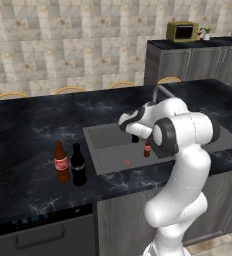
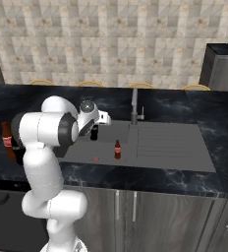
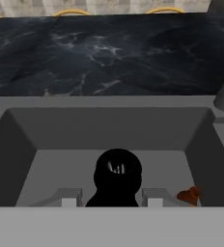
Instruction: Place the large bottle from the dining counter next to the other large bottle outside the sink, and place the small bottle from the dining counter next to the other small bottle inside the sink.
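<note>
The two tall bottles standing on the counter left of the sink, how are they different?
The other large bottle is brown with a red label and brown top; the large bottle is near-black with a pale band. The brown one stands further from the sink, the black one nearer it. Both stand upright, side by side, about equal in height, on the dark marbled counter.
</note>
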Tool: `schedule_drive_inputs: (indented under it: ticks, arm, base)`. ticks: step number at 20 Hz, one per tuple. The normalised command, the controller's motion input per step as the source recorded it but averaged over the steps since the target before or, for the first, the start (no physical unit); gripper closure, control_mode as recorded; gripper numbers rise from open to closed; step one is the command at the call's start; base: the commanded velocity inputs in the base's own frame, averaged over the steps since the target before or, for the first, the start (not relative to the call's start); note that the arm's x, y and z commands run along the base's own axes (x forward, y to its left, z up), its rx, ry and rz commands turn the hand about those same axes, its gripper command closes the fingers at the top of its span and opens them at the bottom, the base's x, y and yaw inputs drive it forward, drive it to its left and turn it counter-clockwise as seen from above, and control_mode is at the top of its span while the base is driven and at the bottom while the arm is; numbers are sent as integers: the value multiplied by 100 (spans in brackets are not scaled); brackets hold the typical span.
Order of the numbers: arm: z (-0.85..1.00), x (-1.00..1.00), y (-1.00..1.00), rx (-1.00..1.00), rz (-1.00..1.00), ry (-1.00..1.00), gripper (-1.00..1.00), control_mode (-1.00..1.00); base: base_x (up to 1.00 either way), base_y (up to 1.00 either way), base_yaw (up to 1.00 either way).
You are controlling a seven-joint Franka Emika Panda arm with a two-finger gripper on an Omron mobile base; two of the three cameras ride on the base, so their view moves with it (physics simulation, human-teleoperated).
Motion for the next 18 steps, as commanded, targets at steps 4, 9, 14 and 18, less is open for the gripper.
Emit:
schedule_drive_inputs:
  ticks: [4,9,14,18]
  arm:
    - [-43,47,13,1,4,0,100,-100]
    - [-47,30,12,0,8,0,100,-100]
    - [-47,24,7,0,11,0,100,-100]
    - [-49,11,7,0,13,0,100,-100]
  base:
    - [0,0,0]
    - [0,0,0]
    - [0,0,0]
    - [0,0,0]
